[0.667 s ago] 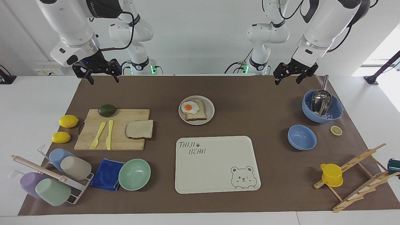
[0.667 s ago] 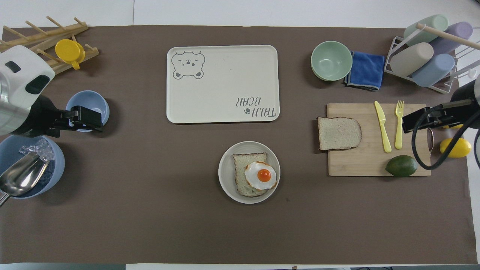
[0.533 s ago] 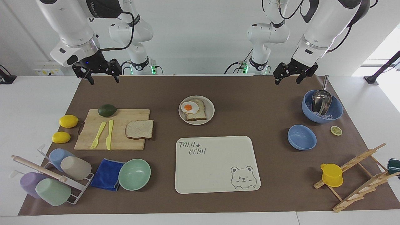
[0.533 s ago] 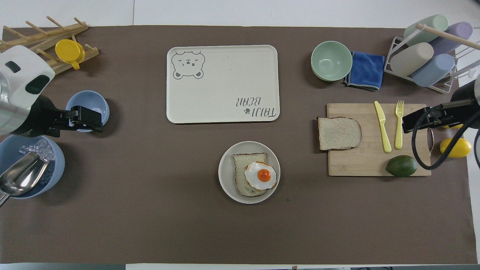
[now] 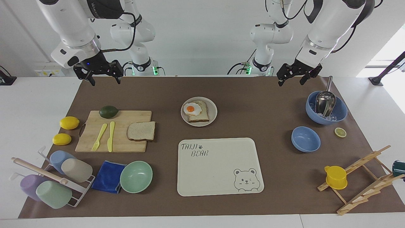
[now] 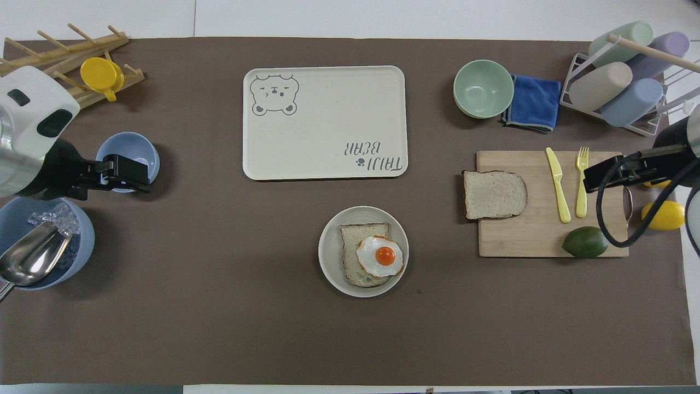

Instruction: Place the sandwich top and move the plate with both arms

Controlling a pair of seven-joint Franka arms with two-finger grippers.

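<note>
Both my pincers are up in the air, spread wide, holding nothing: right gripper (image 5: 102, 76) over the cutting board's side of the mat, left gripper (image 5: 292, 76) over the small blue bowl's side. Sandwich top (image 5: 141, 130) lies on the cutting board (image 5: 95, 131). Plate (image 5: 213, 111) mid-table, carrying the egg-topped bread.

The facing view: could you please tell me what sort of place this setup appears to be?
Most likely a robotics lab staging a mock kitchen: two white arms stand at a table under a brown mat, with a plate holding egg-topped bread, a wooden cutting board and a cup rack.
</note>
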